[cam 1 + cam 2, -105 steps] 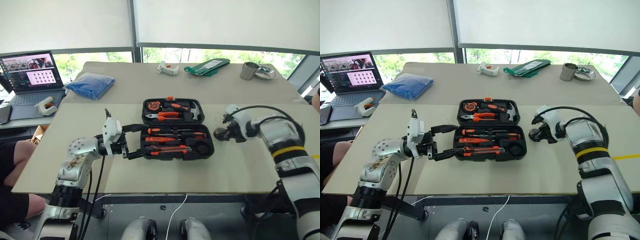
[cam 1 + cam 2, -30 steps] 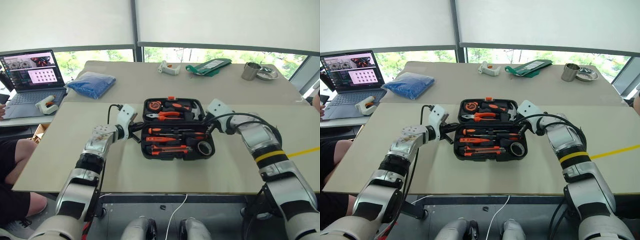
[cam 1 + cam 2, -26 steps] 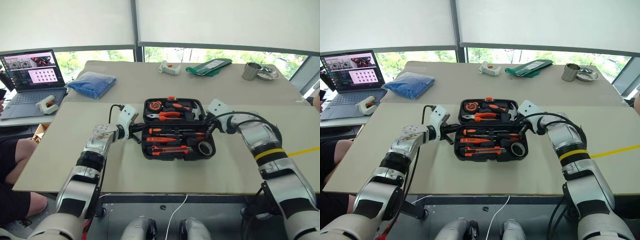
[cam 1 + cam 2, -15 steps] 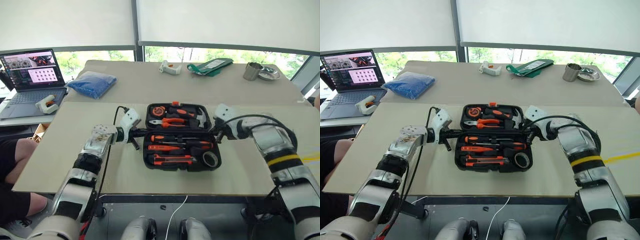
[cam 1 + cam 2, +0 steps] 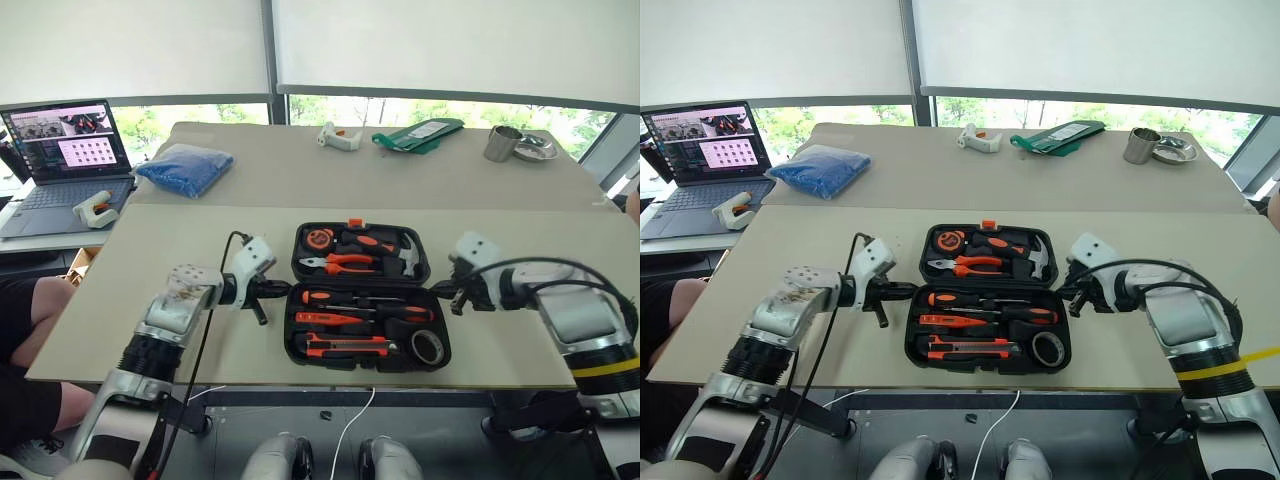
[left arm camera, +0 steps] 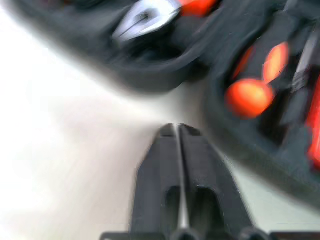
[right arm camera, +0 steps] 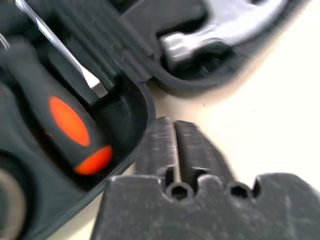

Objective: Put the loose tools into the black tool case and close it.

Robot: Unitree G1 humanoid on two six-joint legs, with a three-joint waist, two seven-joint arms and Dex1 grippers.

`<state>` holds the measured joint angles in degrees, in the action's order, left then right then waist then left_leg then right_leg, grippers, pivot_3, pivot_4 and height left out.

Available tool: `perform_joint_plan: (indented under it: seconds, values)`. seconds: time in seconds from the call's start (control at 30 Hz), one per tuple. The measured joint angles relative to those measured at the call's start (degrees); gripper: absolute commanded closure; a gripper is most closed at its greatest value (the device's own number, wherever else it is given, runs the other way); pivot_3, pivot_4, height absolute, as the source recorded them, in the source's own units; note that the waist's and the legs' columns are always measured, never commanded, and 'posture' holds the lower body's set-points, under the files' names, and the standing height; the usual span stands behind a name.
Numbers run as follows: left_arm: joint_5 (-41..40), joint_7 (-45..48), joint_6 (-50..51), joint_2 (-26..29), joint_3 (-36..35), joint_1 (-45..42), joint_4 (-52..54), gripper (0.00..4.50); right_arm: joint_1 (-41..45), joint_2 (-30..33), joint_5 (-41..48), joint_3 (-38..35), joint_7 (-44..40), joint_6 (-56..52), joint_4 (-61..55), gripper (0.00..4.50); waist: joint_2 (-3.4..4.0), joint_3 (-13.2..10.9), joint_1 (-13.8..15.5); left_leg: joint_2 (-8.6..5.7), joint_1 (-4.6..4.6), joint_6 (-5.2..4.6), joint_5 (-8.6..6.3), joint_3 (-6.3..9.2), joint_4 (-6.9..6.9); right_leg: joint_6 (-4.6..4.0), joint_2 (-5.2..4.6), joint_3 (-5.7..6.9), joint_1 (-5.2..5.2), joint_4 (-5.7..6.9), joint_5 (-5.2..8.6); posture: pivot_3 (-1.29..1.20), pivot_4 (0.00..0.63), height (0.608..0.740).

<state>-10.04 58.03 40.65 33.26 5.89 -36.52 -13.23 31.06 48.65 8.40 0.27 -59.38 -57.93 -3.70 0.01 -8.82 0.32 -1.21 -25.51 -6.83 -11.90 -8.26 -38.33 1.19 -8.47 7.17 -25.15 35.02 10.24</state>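
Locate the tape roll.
The tape roll lies in the open black tool case, at its near right corner, right of the utility knife.

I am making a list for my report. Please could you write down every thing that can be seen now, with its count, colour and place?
Tool case: one, black, open, on the near table between the arms.
Screwdrivers: orange and black, in the case's near half.
Utility knife: one, orange and black, near half.
Tape roll: one, dark, near right corner.
Pliers: one, orange handles, far half.
Hammer: one, silver head, far half.
Laptop: one, open, far left.
Glue guns: two, white; far table and by the laptop.
Blue bag: one, far table.
Green pouch: one, far table.
Metal cup: one, far right.
Left pincer: shut, at the case's left edge.
Right pincer: shut, at its right edge.
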Motion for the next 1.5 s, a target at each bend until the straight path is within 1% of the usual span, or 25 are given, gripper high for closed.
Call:
perform_joint_plan:
  seconds: [0.03,0.07,0.1,0.13,0.17,0.23,0.27,0.3,0.37,0.4,0.43,0.53,0.67,0.73,0.77,0.8,0.83,0.87,1.07,1.1,1.13,1.23,1.27,1.4,1.5]
  values:
    - [-2.09,-0.16,5.70,0.40,-2.15,-1.71,-0.43,2.53,0.24,1.18,1.83,-1.68,0.06,-3.87,-1.13,2.61,0.00,0.00,0.22,0.00,0.00,-0.01,0.00,0.03,-0.03,0.08,0.00,0.03,-0.06,-0.02,0.05,0.00,0.150,0.740]
    - [-3.15,-0.30,8.22,0.55,-3.26,-2.65,-0.56,2.23,0.65,1.45,2.56,-2.24,0.06,-5.64,-1.63,2.32,-0.01,0.00,0.29,0.00,0.01,-0.02,-0.01,0.06,-0.06,0.21,0.01,0.04,-0.07,-0.03,0.13,0.00,0.150,0.740]
    - [-5.31,-0.31,13.69,0.56,-4.72,-5.10,-0.87,1.84,2.06,1.13,4.49,-3.29,0.56,-10.07,-2.26,1.94,-0.02,-0.01,0.35,-0.01,0.01,-0.05,-0.03,0.09,-0.11,0.39,0.01,0.04,-0.05,-0.03,0.22,0.00,0.150,0.740]
    - [-6.70,-0.24,17.03,0.49,-4.95,-6.84,-0.86,1.56,3.10,0.78,5.58,-3.38,1.00,-12.72,-2.57,1.67,-0.02,-0.01,0.41,-0.02,0.00,-0.06,-0.04,0.08,-0.13,0.43,-0.01,0.04,-0.03,-0.03,0.22,0.00,0.150,0.740]
    - [-8.51,0.27,21.84,0.52,-4.76,-9.10,-0.88,1.14,5.03,0.04,6.71,-3.13,1.85,-16.52,-2.48,1.29,-0.02,-0.01,0.40,-0.03,0.00,-0.08,-0.05,0.08,-0.18,0.44,-0.01,0.03,-0.02,-0.01,0.21,0.00,0.150,0.740]
    - [-10.12,0.27,27.41,0.18,-3.54,-12.21,-1.35,0.44,8.14,-0.62,8.00,-2.12,3.45,-21.35,-1.53,0.59,-0.02,-0.01,0.39,-0.05,-0.01,-0.09,-0.05,0.07,-0.20,0.43,-0.01,0.01,-0.03,0.01,0.19,0.00,0.150,0.740]
    - [-10.08,-1.31,28.68,-1.24,-3.48,-14.42,-3.29,0.11,10.40,-1.54,8.17,-1.63,4.75,-23.07,0.03,0.27,-0.02,-0.01,0.42,-0.05,0.00,-0.09,-0.06,0.09,-0.24,0.42,0.00,0.01,-0.01,0.02,0.18,0.00,0.150,0.740]
    - [-9.54,-3.82,28.81,-3.38,-3.61,-16.63,-6.09,0.00,12.75,-2.76,8.17,-1.11,6.30,-24.21,1.77,0.06,-0.02,-0.01,0.49,-0.05,-0.01,-0.09,-0.05,0.09,-0.25,0.41,-0.01,0.01,-0.01,0.01,0.14,0.00,0.150,0.740]
    - [-8.22,-7.73,27.75,-6.66,-3.62,-19.28,-10.67,0.00,15.52,-4.49,7.98,0.55,8.83,-24.40,4.76,0.06,-0.03,-0.01,0.46,-0.07,-0.02,-0.09,-0.06,0.07,-0.25,0.11,-0.02,-0.01,0.00,0.01,-0.06,0.00,0.150,0.740]
    - [-7.79,-8.86,26.51,-7.64,-3.41,-19.95,-12.78,0.00,16.75,-5.07,7.46,2.07,10.50,-24.06,6.91,0.06,-0.03,-0.01,0.41,-0.09,-0.04,-0.09,-0.06,0.05,-0.25,0.09,-0.02,-0.04,0.01,0.04,-0.08,0.00,0.150,0.740]
    - [-7.17,-9.85,25.13,-8.46,-3.15,-20.62,-15.28,0.00,18.27,-6.61,5.62,2.58,13.66,-22.82,10.80,0.06,-0.04,-0.02,0.25,-0.10,-0.07,-0.09,-0.06,0.01,-0.24,0.07,-0.02,-0.06,0.02,0.07,-0.09,0.00,0.150,0.740]
    - [-5.65,-11.02,21.45,-9.85,-1.80,-21.79,-19.90,0.00,20.36,-8.92,3.37,3.33,18.49,-20.33,18.29,0.06,-0.05,-0.03,0.10,-0.12,-0.13,-0.06,-0.04,-0.08,-0.11,0.05,0.02,-0.06,-0.07,0.14,-0.10,0.00,0.150,0.740]
    - [-4.41,-11.40,18.54,-10.69,-0.67,-23.16,-23.87,0.00,22.98,-10.82,3.30,4.20,20.30,-19.70,23.32,0.06,-0.05,-0.03,-0.41,-0.15,-0.13,-0.05,-0.03,-0.09,0.06,0.04,0.10,0.04,-0.08,0.11,-0.09,0.00,0.150,0.740]
    - [-4.09,-11.36,17.75,-11.01,-0.43,-23.92,-24.26,0.52,23.92,-11.05,3.31,4.72,20.87,-19.62,24.60,0.00,-0.05,-0.03,-0.58,-0.17,-0.12,-0.05,-0.03,-0.09,0.08,0.04,0.11,0.06,-0.07,0.09,-0.09,0.00,0.150,0.740]
    - [-3.93,-11.34,17.25,-10.99,-0.42,-24.22,-24.62,0.69,24.28,-11.24,3.29,4.69,21.36,-19.21,25.61,0.00,-0.05,-0.03,-0.70,-0.18,-0.11,-0.05,-0.03,-0.10,0.09,0.04,0.11,0.07,-0.06,0.08,-0.09,0.00,0.150,0.740]
    - [-3.77,-11.35,17.02,-10.97,-0.42,-24.31,-24.86,1.06,24.38,-11.47,3.23,4.59,22.01,-18.90,26.36,0.00,-0.05,-0.03,-0.88,-0.19,-0.09,-0.05,-0.03,-0.10,0.09,0.04,0.11,0.09,-0.03,0.08,-0.09,0.00,0.150,0.740]
    - [-3.58,-11.36,16.93,-10.97,-0.42,-24.31,-25.19,1.34,24.48,-11.89,3.05,4.31,22.78,-18.65,27.50,0.50,-0.05,-0.03,-1.02,-0.19,-0.07,-0.05,-0.03,-0.10,0.09,0.04,0.11,0.10,-0.02,0.08,-0.09,0.00,0.150,0.740]
    - [-3.45,-11.50,16.85,-10.97,-0.41,-24.30,-25.67,1.78,24.49,-12.16,3.00,4.30,23.39,-18.40,29.05,0.67,-0.05,-0.03,-1.15,-0.19,-0.07,-0.04,-0.02,-0.12,0.09,0.05,0.11,0.11,-0.04,0.09,-0.09,0.00,0.150,0.740]
    - [-3.37,-11.79,16.83,-10.90,-0.88,-24.34,-25.99,3.99,26.40,-13.57,3.64,4.62,23.34,-18.03,32.81,2.72,-0.05,-0.03,-0.97,-0.21,-0.03,0.02,0.01,-0.10,0.07,0.05,0.06,0.06,0.00,0.13,-0.09,0.00,0.150,0.740]
    - [-3.37,-11.79,16.85,-10.79,-1.07,-24.45,-25.99,4.25,26.66,-13.78,3.71,4.64,23.33,-18.03,33.30,2.97,-0.05,-0.03,-0.94,-0.23,-0.03,0.03,0.01,-0.10,0.07,0.07,0.04,0.05,0.00,0.12,-0.10,0.00,0.150,0.740]
    - [-3.34,-11.87,16.86,-10.77,-1.13,-24.52,-26.01,4.50,27.03,-14.14,3.89,4.61,23.33,-18.03,34.01,3.40,-0.04,-0.02,-0.93,-0.28,-0.02,0.03,0.01,-0.09,0.07,0.08,0.04,0.04,0.01,0.12,-0.11,0.00,0.150,0.740]
    - [-3.30,-12.08,16.86,-10.79,-1.17,-24.63,-26.15,4.50,28.12,-15.39,4.08,3.88,23.58,-18.04,36.14,4.36,-0.04,-0.02,-0.95,-0.31,-0.02,0.03,0.01,-0.09,0.07,0.11,0.04,0.02,0.00,0.12,-0.13,0.00,0.150,0.740]
    - [-3.31,-12.19,16.86,-10.79,-1.23,-24.63,-26.23,4.50,28.50,-15.51,4.20,3.22,23.65,-18.08,36.95,4.48,-0.04,-0.02,-0.96,-0.30,0.00,0.03,0.01,-0.09,0.07,0.11,0.05,0.03,0.01,0.12,-0.14,0.00,0.150,0.740]
    - [-3.60,-12.95,16.84,-11.18,-2.93,-24.23,-26.43,4.50,27.91,-16.53,4.29,0.93,24.93,-17.73,36.63,4.48,-0.04,-0.02,-1.09,-0.29,0.03,0.13,0.07,-0.10,0.08,0.13,0.03,0.02,0.00,0.14,-0.16,0.00,0.150,0.740]
    - [-4.27,-13.88,14.52,-11.88,-6.02,-22.35,-25.96,4.50,23.79,-16.82,4.46,-0.63,25.01,-14.23,31.37,4.48,-0.04,-0.02,-1.16,-0.28,0.05,0.33,0.19,-0.11,0.15,0.15,0.01,-0.04,0.00,0.11,-0.22,0.00,0.150,0.740]
